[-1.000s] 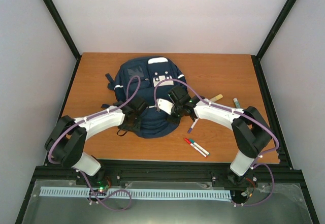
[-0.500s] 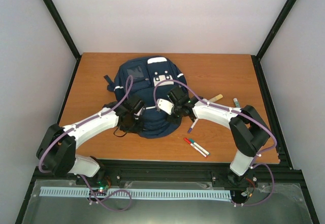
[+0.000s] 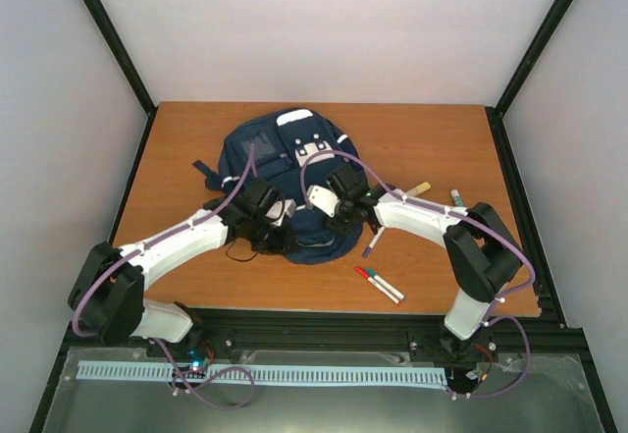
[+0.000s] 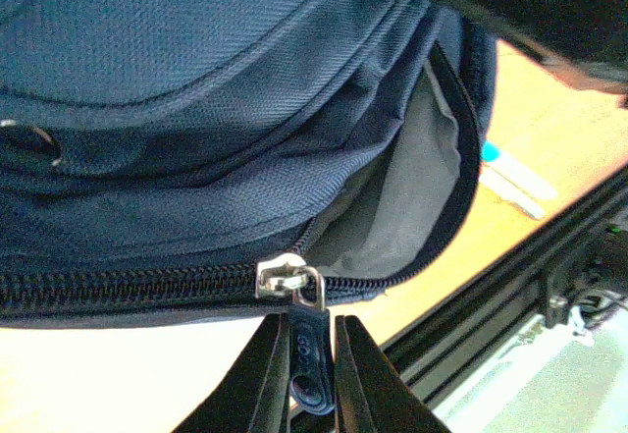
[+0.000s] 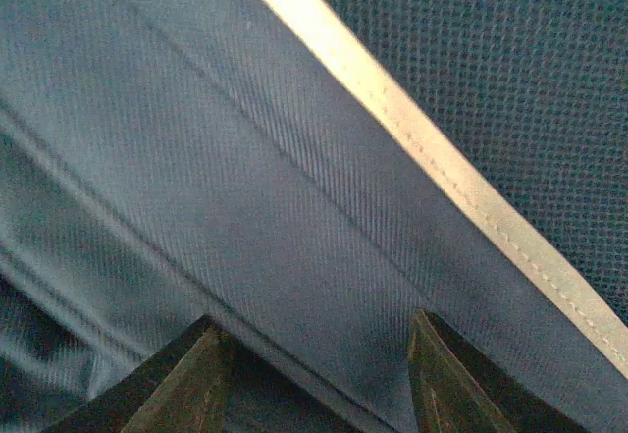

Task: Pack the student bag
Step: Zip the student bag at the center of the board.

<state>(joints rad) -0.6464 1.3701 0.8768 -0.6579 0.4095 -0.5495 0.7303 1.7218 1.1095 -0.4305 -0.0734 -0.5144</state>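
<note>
Top view: wrists hide both sets of fingertips. Inside the student bag [image 4: 196,60], only a grey lining [image 4: 402,197] sliver shows. Frame bottoms cut off the left gripper [image 4: 309,327], pinching the zipper pull [image 4: 302,356], and the right gripper [image 5: 312,323].

Top external: high above and behind the arm bases, tilted down and forward. It is the far view, with the whole table [image 3: 442,138] in frame, the bases at 6 o'clock and the student bag [image 3: 280,158] just off centre toward 12.
Left wrist: very near the bag's zipped edge. The left gripper [image 4: 306,323] rises from 6 o'clock, clamped on the zipper pull [image 4: 302,354], and the front rail [image 4: 491,305] is at 4 o'clock.
Right wrist: the nearest view, facing straight into the fabric. The right gripper [image 5: 312,330] has its fingers spread at 5 and 7 o'clock.
Shared: all three show the bag. The top external and left wrist views also share the table's near edge and the rail.
</note>
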